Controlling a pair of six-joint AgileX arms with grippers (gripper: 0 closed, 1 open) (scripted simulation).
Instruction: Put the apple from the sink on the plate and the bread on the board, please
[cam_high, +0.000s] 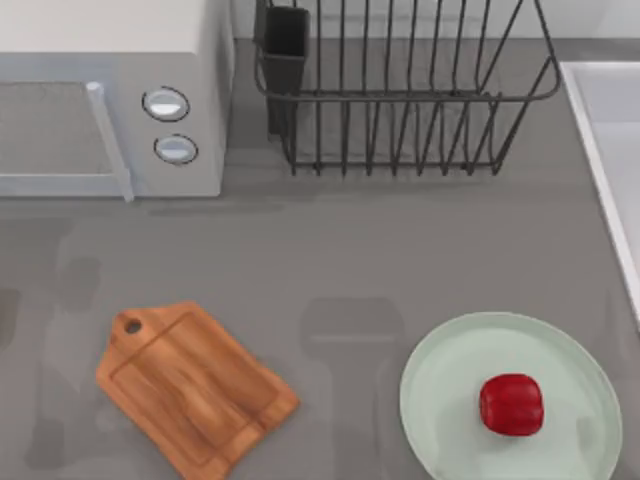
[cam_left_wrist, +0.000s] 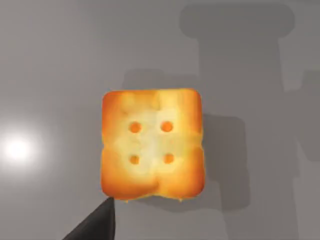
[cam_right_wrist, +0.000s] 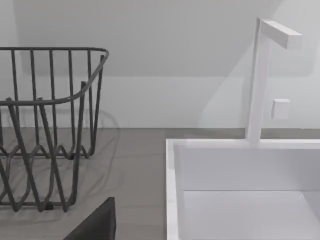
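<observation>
One apple (cam_high: 511, 404) sits on the plate (cam_high: 440, 372) at lower right of the top view; the board (cam_high: 190, 388) lies bare at lower left. The bread (cam_left_wrist: 152, 143) rests on the grey table (cam_left_wrist: 50, 75) in the left wrist view, a dark tip just beside it. The sink (cam_right_wrist: 172, 190) lies in the right wrist view.

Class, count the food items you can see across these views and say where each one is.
2: the apple on the plate at the table's right; the bread on bare grey counter under the left wrist camera.

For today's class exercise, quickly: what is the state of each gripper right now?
Left gripper: cannot be told; one dark fingertip sits beside the bread.
Right gripper: cannot be told; one fingertip faces the sink.
</observation>
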